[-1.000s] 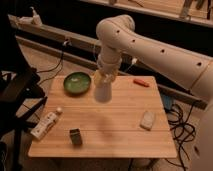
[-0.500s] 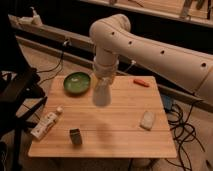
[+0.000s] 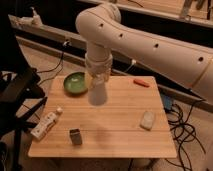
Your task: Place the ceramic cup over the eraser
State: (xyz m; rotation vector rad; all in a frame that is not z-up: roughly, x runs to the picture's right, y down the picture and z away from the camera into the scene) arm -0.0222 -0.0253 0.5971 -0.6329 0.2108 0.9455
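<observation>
The off-white ceramic cup (image 3: 97, 93) hangs upside down, mouth downward, in my gripper (image 3: 98, 81) above the middle-left of the wooden table (image 3: 120, 125). The gripper is shut on the cup's upper end. The eraser (image 3: 75, 136), a small dark block with a lighter band, stands on the table near the front left, lower left of the cup and apart from it.
A green bowl (image 3: 75, 82) sits at the table's back left, just left of the cup. A long white boxy object (image 3: 45, 125) lies at the left edge. A pale whitish lump (image 3: 147, 120) lies right. A small red item (image 3: 141, 83) lies back right. Cables run on the floor to the right.
My arm has moved left and toward the table's front with the cup in it, bringing the cup closer to the eraser.
</observation>
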